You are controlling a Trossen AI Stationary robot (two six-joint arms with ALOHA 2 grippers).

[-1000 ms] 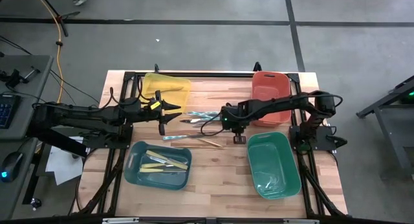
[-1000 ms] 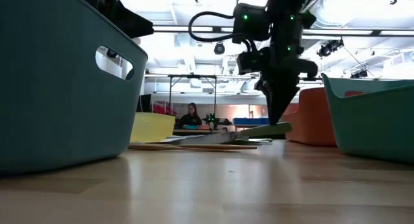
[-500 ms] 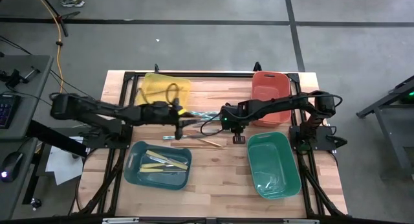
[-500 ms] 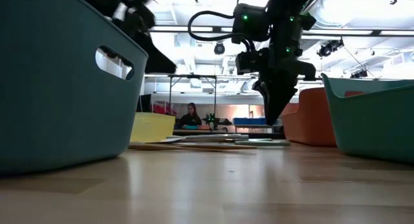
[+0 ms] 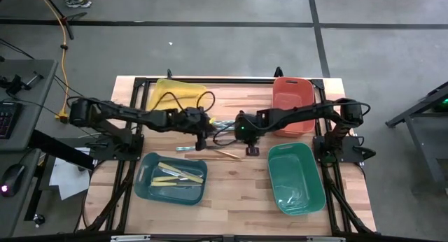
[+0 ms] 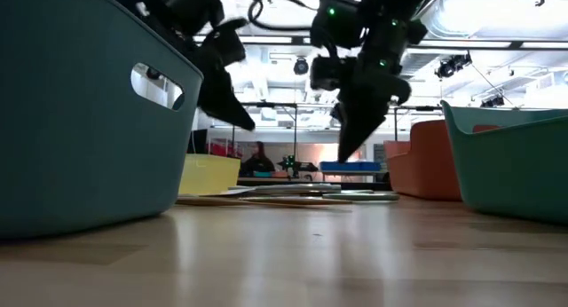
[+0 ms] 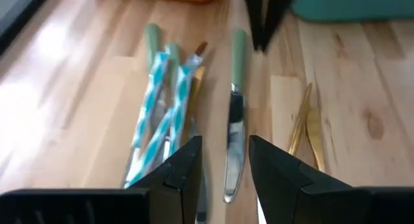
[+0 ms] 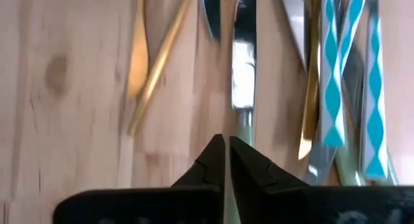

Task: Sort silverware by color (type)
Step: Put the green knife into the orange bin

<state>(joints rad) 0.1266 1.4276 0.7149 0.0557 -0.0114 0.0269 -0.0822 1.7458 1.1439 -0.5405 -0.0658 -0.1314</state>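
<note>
Left hand has swung in from the yellow bin to the silverware mid-tabletop, fingers spread. Right hand beside it, pressed together, empty. Cream pieces binned; most unsorted.

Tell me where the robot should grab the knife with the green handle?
Probably by its pale green handle, coming straight down from above. The knife lies flat on the wooden table, and its handle end juts clear of the teal-striped utensils beside it. The left end effector hovers open over the blade.
</note>
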